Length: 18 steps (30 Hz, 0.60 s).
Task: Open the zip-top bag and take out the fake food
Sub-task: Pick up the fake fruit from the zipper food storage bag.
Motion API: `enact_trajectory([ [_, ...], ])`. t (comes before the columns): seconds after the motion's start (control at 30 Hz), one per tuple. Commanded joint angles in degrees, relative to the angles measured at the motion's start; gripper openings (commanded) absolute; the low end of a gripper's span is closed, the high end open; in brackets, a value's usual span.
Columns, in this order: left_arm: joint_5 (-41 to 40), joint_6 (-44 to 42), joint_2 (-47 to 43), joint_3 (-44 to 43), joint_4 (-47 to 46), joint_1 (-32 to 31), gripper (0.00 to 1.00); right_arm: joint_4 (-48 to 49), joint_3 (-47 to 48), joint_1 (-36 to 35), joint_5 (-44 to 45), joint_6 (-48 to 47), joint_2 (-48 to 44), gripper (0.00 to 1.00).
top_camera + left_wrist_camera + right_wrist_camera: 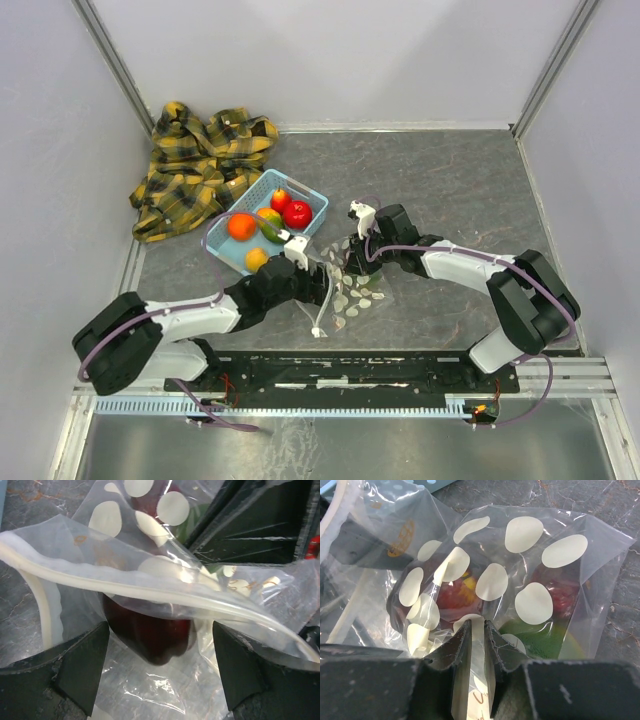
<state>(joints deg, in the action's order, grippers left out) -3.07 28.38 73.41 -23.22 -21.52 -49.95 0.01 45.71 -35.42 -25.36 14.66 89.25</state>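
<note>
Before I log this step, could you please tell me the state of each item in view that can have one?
zip-top bag: mouth parted, not emptied.
left gripper: open at the bag's mouth.
right gripper: shut on the bag's film.
maroon fruit: inside the bag, between the left jaws, ungripped.
basket: upright, holding several fruits.
plaid cloth: crumpled in the far corner.

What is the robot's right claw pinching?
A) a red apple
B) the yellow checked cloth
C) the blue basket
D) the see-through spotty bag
D: the right wrist view shows the right gripper with its fingers closed on a fold of the clear, dotted zip-top bag.
</note>
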Motion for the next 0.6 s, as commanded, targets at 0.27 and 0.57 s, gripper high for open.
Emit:
enact_trajectory([
  [0.27,-3.4,-3.6,-4.4,-0.6,3.2,-0.1,0.76,-0.4,1.9,-0.5,1.1,-0.8,-0.1,0.24],
  [0.57,-3.0,-4.4,-4.7,-1.1,4.1,-0.1,0.59,-1.4,2.8,-0.5,1.2,-1.7,0.0,0.24],
])
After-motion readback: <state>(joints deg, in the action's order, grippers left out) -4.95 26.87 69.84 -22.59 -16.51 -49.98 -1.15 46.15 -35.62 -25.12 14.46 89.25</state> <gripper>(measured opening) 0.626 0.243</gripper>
